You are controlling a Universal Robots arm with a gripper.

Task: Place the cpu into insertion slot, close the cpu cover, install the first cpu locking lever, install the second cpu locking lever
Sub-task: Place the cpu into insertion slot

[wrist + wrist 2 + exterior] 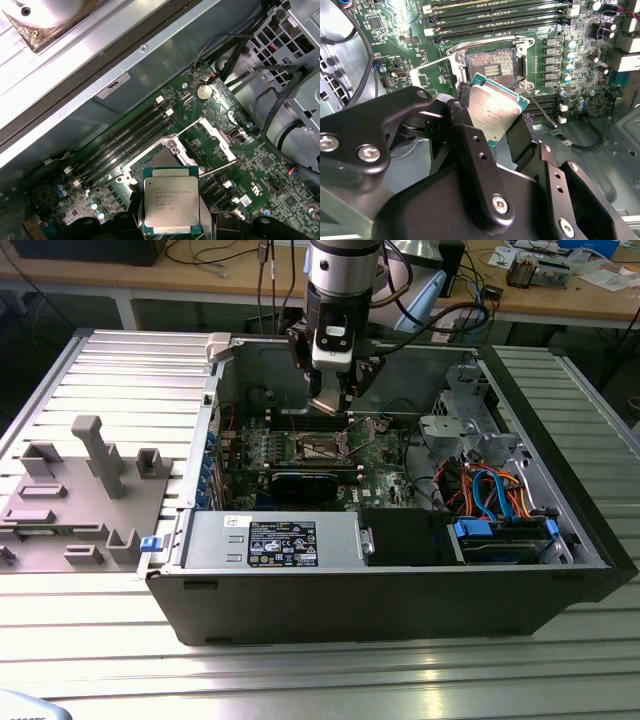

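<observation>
My gripper hangs inside the open computer case, shut on the cpu. In both wrist views the cpu shows its dull silver top and green edge, clamped between black fingers. It hovers above the board, apart from the insertion slot, a dark square socket with a silvery rim, which lies bare. The cpu cover stands swung open beside the slot. Two thin wire levers stick up, unlatched. In the exterior view the slot lies just below the gripper.
Long memory slots run on both sides of the socket. A black graphics card and the power supply sit nearer the case front. Drive cage and coloured cables crowd the exterior view's right. Grey fixtures stand outside the case.
</observation>
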